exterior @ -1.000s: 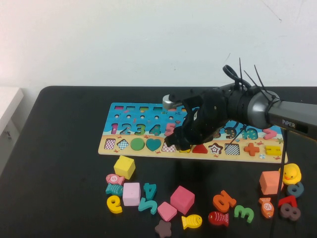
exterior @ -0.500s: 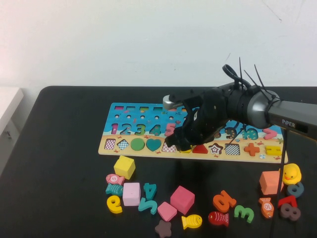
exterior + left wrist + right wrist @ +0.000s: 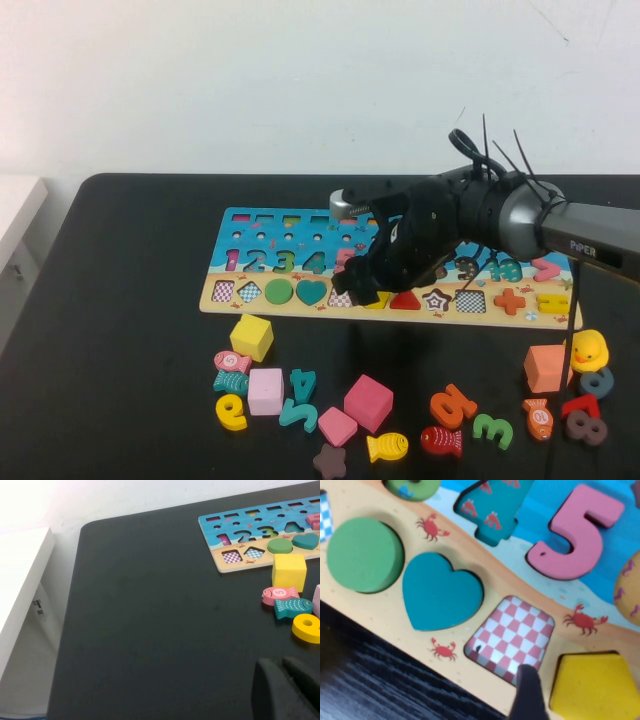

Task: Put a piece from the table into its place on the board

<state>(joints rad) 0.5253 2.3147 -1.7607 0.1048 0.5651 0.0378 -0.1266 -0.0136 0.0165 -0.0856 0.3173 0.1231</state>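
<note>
Right gripper [image 3: 372,292] low over the board's [image 3: 250,222] shape strip w/ the piece [image 3: 592,686] seated in its slot, a fingertip [image 3: 529,696] just at its 9 o'clock; open vs clenched: can't tell. Judging placement as done, next calls for a straight lift clear w/o dragging it. Left gripper [image 3: 287,690] parked over the table [image 3: 150,630], fingers together.

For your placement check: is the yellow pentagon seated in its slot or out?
In: the yellow pentagon sits within its board recess, right gripper above. Left gripper is parked.
</note>
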